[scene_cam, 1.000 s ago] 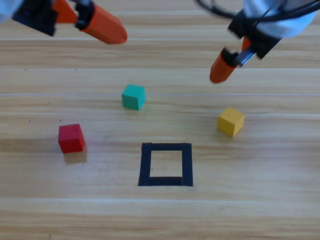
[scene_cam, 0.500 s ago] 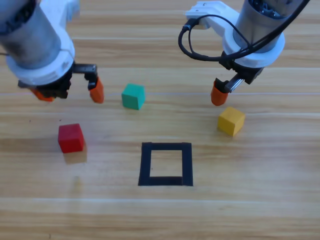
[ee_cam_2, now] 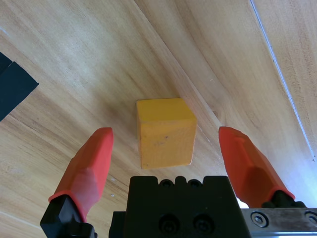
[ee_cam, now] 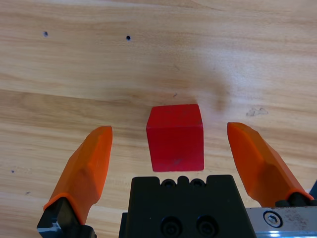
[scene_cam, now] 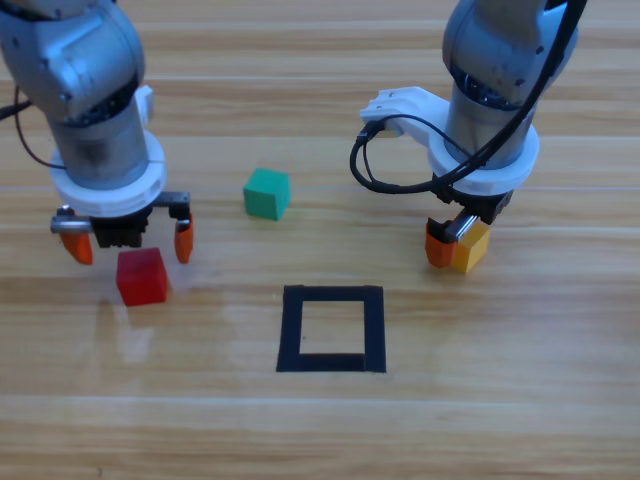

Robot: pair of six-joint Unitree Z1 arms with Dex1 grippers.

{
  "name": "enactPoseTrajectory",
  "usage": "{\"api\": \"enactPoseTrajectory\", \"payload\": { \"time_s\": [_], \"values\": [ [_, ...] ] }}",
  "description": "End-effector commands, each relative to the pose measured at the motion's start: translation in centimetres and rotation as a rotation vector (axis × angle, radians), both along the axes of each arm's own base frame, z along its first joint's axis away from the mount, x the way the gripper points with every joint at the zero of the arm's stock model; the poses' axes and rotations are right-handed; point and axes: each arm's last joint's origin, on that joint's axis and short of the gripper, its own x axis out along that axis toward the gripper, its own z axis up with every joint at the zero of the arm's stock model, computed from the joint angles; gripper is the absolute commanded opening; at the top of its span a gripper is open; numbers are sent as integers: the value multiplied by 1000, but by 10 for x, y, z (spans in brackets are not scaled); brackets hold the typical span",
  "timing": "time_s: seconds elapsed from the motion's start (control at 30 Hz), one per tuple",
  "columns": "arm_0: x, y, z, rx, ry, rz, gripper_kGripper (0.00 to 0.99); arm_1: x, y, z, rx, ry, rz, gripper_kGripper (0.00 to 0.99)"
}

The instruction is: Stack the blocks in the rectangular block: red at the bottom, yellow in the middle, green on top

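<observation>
Progress: nothing is stacked yet; all three cubes are seen lying singly on the bench (scene_cam: 560, 420), and the tape square (scene_cam: 331, 329) is seen with bare wood inside it.
Red cube (scene_cam: 141, 276): found at about 9 o'clock from the tape square, well apart from it, flat on the bench.
Left gripper (scene_cam: 128, 241): held directly over the red cube; in the left wrist view the jaws are seen spread wide, one on each side of the red cube (ee_cam: 175, 137), with a gap left on both sides, so nothing is gripped.
Yellow cube (scene_cam: 470, 246): found at about 2 o'clock from the tape square, outside it.
Right gripper (scene_cam: 452, 243): lowered at the yellow cube; in the right wrist view the jaws are seen apart, flanking the yellow cube (ee_cam_2: 164, 133) without contact.
Green cube (scene_cam: 267, 193): found at about 11 o'clock from the tape square, between the two arms, with no gripper near it.
Left to do: it is judged that the whole task remains; the red cube is to be gripped and set inside the tape square, then the yellow cube placed on it, then the green cube on top.
</observation>
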Motion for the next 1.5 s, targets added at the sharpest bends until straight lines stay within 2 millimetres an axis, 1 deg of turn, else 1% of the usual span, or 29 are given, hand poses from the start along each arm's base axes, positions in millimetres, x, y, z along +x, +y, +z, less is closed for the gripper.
{"api": "enactPoseTrajectory", "payload": {
  "time_s": [0.03, 0.17, 0.23, 0.3, 0.33, 0.37, 0.4, 0.47, 0.5, 0.67, 0.73, 0.83, 0.87, 0.9, 1.07, 1.1, 1.17, 1.27, 1.33, 1.37, 1.5],
  "values": [
    [10, 4, -27, 5, 85, 45, 990, 16, -10, -37, -61, 69, -27, 882],
    [11, 3, -32, -3, 93, 51, 990, 20, -9, -46, -70, 103, -21, 727],
    [12, 3, -34, -5, 96, 54, 973, 23, -6, -54, -75, 134, -18, 603],
    [13, 6, -36, -12, 103, 61, 968, 25, -7, -59, -76, 160, -19, 448],
    [13, 8, -37, -29, 101, 59, 959, 26, -8, -59, -72, 167, -21, 304],
    [14, 9, -37, -41, 102, 62, 943, 27, -9, -57, -65, 178, -23, 133],
    [13, 11, -38, -44, 106, 65, 942, 27, -14, -53, -54, 192, -32, 0],
    [11, 15, -38, -59, 105, 71, 931, 28, -21, -39, -34, 205, -50, 0],
    [10, 16, -37, -64, 102, 72, 931, 28, -27, -27, -20, 209, -69, 0],
    [7, 21, -39, -83, 105, 76, 816, 18, -63, 35, 109, 212, -157, 0],
    [3, 26, -38, -100, 98, 71, 762, 15, -78, 53, 143, 202, -191, 0],
    [2, 30, -37, -103, 97, 65, 653, 9, -86, 60, 126, 187, -199, 0],
    [2, 30, -35, -103, 93, 62, 597, 8, -87, 59, 112, 185, -201, 0],
    [1, 31, -34, -102, 91, 60, 525, 7, -88, 58, 108, 187, -201, 0],
    [-3, 33, -26, -107, 74, 38, 95, 7, -88, 55, 112, 202, -201, 0],
    [-5, 33, -22, -110, 67, 36, 44, 7, -87, 56, 122, 208, -200, 0],
    [-2, 31, -12, -119, 32, 23, 41, 5, -85, 55, 131, 215, -195, 0],
    [-7, 0, 3, -140, -6, -55, 38, 5, -84, 54, 137, 222, -194, 0],
    [-10, -28, 12, -131, -16, -119, 37, 4, -82, 54, 139, 225, -186, 0],
    [-12, -44, 15, -119, -19, -154, 20, 3, -80, 54, 138, 223, -182, 0],
    [-24, -99, 14, -74, 7, -257, 8, -4, -74, 61, 146, 211, -158, 0]
  ]
}}
